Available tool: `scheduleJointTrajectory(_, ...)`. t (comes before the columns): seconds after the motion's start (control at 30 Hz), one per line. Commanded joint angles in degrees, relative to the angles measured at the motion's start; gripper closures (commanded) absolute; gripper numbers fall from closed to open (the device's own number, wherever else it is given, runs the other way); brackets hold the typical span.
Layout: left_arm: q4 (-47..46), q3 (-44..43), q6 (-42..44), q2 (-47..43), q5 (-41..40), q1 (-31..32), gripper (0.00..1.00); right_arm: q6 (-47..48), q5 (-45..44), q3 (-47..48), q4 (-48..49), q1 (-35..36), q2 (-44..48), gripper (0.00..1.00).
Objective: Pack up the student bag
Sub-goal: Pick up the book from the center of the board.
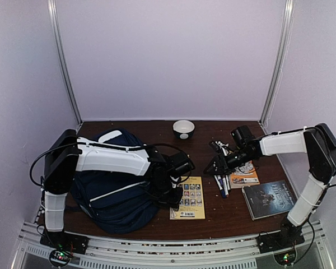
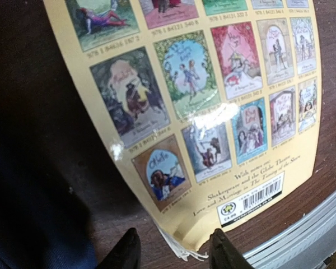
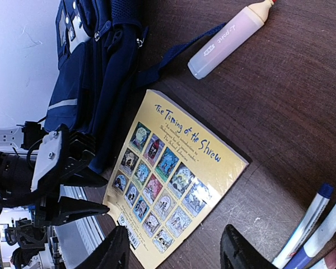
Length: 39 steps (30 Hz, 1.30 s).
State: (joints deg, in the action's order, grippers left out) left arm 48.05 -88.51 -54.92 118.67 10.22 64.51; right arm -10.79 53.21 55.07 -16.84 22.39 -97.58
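Observation:
The student bag (image 1: 112,196) lies at the left of the table, navy with white trim; its straps and pockets (image 3: 95,73) show in the right wrist view. A yellow paperback (image 1: 189,197) lies back cover up just right of the bag. My left gripper (image 1: 175,200) is open over the book's near left corner. That corner (image 2: 213,224) sits between the two fingertips (image 2: 126,252), and neither touches it. My right gripper (image 1: 217,166) hovers open above the table, looking down on the yellow book (image 3: 173,179), with nothing between its fingers (image 3: 115,249).
Several pens (image 1: 221,182) lie right of the yellow book, and a pale glue bottle lies near the bag's strap. An orange booklet (image 1: 243,174) and a dark book (image 1: 267,199) rest at the right. A dark bowl with a white inside (image 1: 183,129) stands at the back. The table's metal front rail (image 2: 302,235) runs close by.

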Motion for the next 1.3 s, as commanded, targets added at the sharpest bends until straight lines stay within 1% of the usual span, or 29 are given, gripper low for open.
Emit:
scheduleJointTrajectory(0.0,0.47,-0.86,-1.19,1.91,1.38,0.05,0.57,-0.5,1.34,-0.92,1.28,-0.25,2.21,0.45)
scheduleJointTrajectory(0.13,0.22,0.69,-2.66,1.83,1.43,0.01,0.6,-0.65,1.48,-1.17,1.13,-0.25,2.62,0.45)
scheduleJointTrajectory(0.27,-0.95,1.91,-2.85,2.35,2.18,-0.25,0.7,-0.4,1.27,-1.9,0.78,-0.25,3.39,0.45)
scheduleJointTrajectory(0.33,-1.97,3.02,-3.24,1.98,2.1,-0.47,0.78,-0.29,1.14,-1.85,0.55,-0.29,3.32,0.45)
scheduleJointTrajectory(0.43,-4.36,5.63,-4.31,0.76,2.17,-0.98,0.86,-0.51,1.19,-1.89,0.39,-0.29,2.96,0.45)
scheduleJointTrajectory(0.5,-5.68,6.87,-4.5,0.15,2.37,-1.35,0.91,-0.47,1.0,-1.99,0.2,-0.24,2.69,0.45)
scheduleJointTrajectory(0.7,-8.35,10.27,-4.42,-1.1,2.62,-2.38,1.0,0.04,0.05,-1.89,-1.3,-0.25,1.88,0.45)
scheduleJointTrajectory(0.87,-12.99,15.79,-5.34,-2.17,3.42,-3.48,1.0,-0.57,-0.68,-2.16,-3.21,0.36,0.87,0.43)
scheduleJointTrajectory(1.0,-15.87,18.62,-5.86,-2.22,4.25,-3.92,1.0,-2.79,-0.72,-2.79,-4.51,1.87,-0.15,0.39)
scheduleJointTrajectory(1.17,-18.21,21.39,-6.39,-1.98,4.94,-4.26,1.0,-5.99,-1.43,-3.78,-4.81,4.37,-1.4,0.37)
scheduleJointTrajectory(1.2,-18.41,21.6,-6.44,-1.96,5.02,-4.38,1.0,-6.78,-2.24,-3.81,-4.98,4.75,-1.56,0.36)
scheduleJointTrajectory(1.27,-17.85,21.71,-6.35,-2.09,5.01,-4.39,1.0,-9.6,-6.84,-5.5,-3.31,4.94,-0.26,0.33)
